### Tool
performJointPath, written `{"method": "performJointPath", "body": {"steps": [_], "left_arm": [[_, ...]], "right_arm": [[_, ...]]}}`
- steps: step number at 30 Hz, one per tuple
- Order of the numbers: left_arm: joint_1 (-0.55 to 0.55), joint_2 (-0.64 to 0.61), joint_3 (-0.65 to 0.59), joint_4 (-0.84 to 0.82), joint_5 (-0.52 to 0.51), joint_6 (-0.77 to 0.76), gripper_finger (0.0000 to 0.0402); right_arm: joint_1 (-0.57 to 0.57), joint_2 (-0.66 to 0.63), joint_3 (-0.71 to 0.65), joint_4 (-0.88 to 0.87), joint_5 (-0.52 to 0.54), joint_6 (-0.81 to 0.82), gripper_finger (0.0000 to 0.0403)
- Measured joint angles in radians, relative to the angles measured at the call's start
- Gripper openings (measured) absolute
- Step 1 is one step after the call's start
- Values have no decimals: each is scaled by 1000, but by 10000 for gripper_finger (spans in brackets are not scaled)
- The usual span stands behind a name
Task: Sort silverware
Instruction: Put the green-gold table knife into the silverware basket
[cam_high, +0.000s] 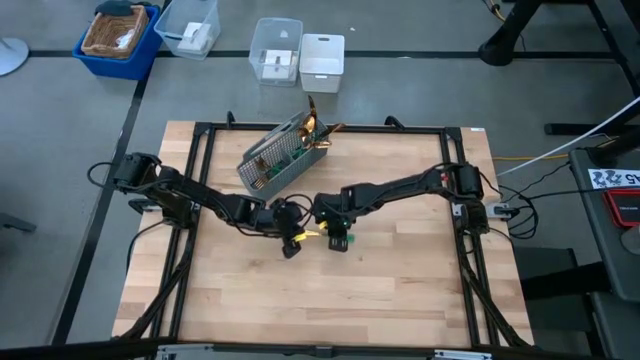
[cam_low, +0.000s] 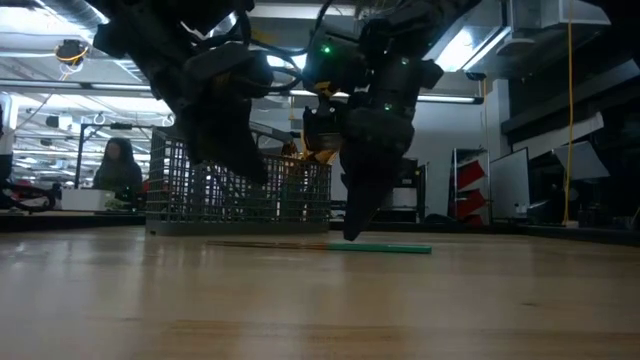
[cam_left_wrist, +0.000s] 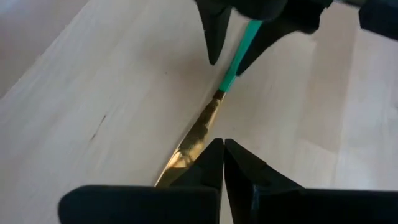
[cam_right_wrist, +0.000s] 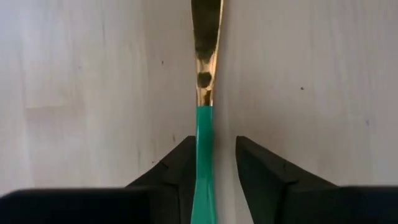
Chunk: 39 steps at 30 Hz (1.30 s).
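A knife (cam_high: 312, 233) with a gold blade (cam_left_wrist: 198, 134) and a teal handle (cam_right_wrist: 203, 134) lies flat on the wooden table (cam_high: 400, 290); the low view shows the knife (cam_low: 330, 246) in front of the caddy. My right gripper (cam_right_wrist: 211, 163) is open, pointing down, with one finger on each side of the handle. My left gripper (cam_left_wrist: 222, 152) is shut and hangs just above the blade's tip end, clear of the table in the low view. The grey mesh caddy (cam_high: 283, 155) stands farther back, with silverware (cam_high: 316, 128) sticking out of one end. My right gripper straddles the knife's teal handle (cam_right_wrist: 203, 149) from above, its fingers along the handle. The handle runs close beside one finger (cam_right_wrist: 177, 171), with a gap to the other. I cannot tell whether that finger touches it. The knife lies on the table.
Beyond the table's far edge on the floor stand a blue bin (cam_high: 118, 38) and clear plastic boxes (cam_high: 275, 50). A person (cam_low: 118, 168) sits in the room behind the table. Bare wood stretches toward the table's near edge (cam_high: 330, 320).
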Motion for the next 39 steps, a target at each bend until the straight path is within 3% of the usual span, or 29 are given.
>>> {"method": "performJointPath", "body": {"steps": [8,21,39], "left_arm": [[-27,-5,0,-17,0,4,3],[-45,-121,0,-59,-2,29,3],[-45,-135,0,-107,-4,57,3]], "right_arm": [[32,-1,1,0,47,4,115],[37,23,3,7,85,59,115],[57,25,3,4,142,88,115]]}}
